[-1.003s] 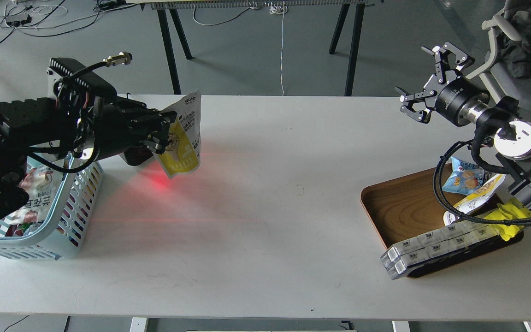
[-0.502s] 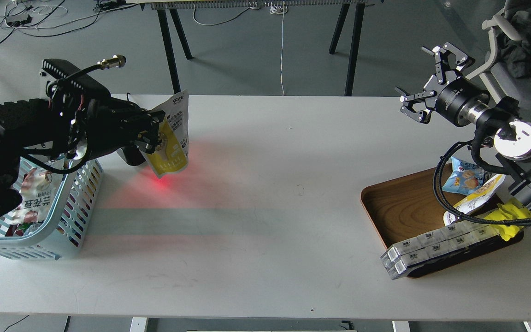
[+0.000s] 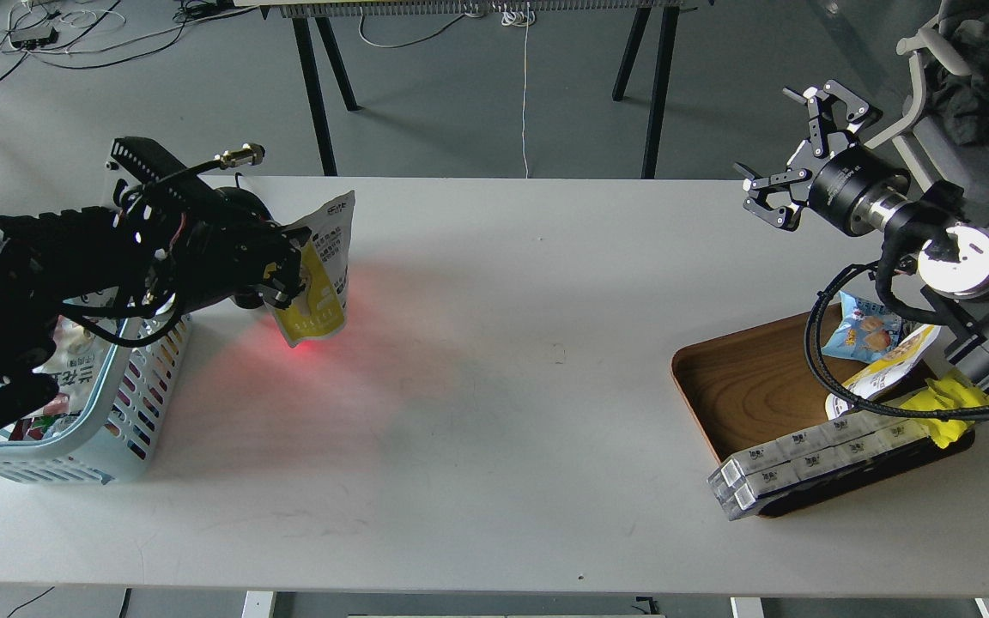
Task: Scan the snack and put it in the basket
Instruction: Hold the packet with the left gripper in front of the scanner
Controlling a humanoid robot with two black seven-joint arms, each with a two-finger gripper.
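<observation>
From the head view, the left gripper (image 3: 282, 276) pinches the snack (image 3: 320, 270) and holds it up above the table (image 3: 494, 386), just right of the basket (image 3: 130, 403). A red glow (image 3: 310, 348) lies on the table under the snack. The right gripper (image 3: 795, 146) is spread wide, holding nothing, near the table's far edge, beyond the wooden tray (image 3: 752, 386).

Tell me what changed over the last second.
The left gripper, shut on the pouch, carried it left and lower, toward the basket; the red glow on the table followed it. The right gripper stayed raised with jaws open; the tray and its snacks did not move.
</observation>
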